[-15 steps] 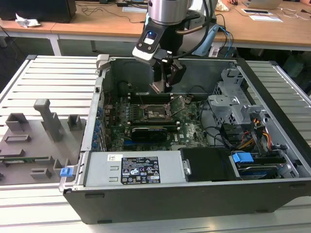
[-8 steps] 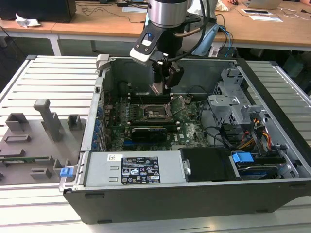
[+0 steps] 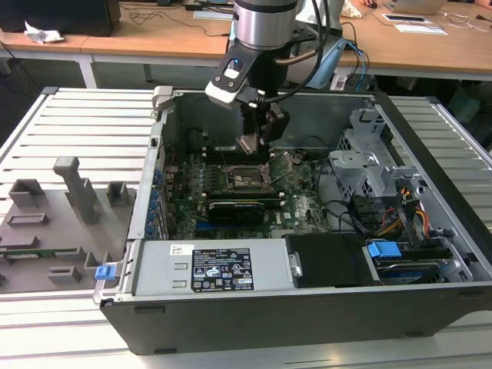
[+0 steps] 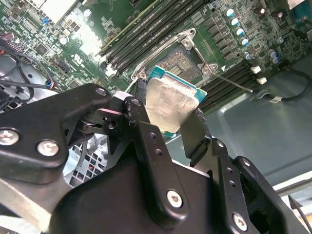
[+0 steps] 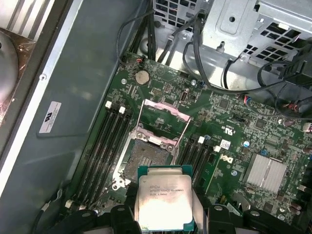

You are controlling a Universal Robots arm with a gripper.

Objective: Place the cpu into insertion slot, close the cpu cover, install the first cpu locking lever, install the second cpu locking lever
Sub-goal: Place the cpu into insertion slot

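My gripper [image 3: 256, 143] hangs inside the open computer case, shut on the cpu [image 5: 163, 202], a square chip with a silver-grey top and green edge. In both wrist views black fingers [image 4: 195, 131] press on two opposite sides of the cpu [image 4: 168, 102]. The chip is held in the air a little above and beside the insertion slot [image 5: 146, 157], a square black socket on the green motherboard, which also shows as the insertion slot [image 4: 179, 59] and lies bare. The cpu cover [image 5: 165, 117] stands flipped open at the socket's right side in the exterior view. A thin locking lever [image 4: 234, 83] sticks out beside the socket.
Long memory slots [image 5: 105, 146] flank the socket on both sides. A black expansion card [image 3: 238, 209] lies near it, with a power supply [image 3: 223, 269] at the case front. A metal drive cage [image 3: 369, 165] and cables fill the exterior view's right. A grey fixture tray [image 3: 54, 223] sits outside the case.
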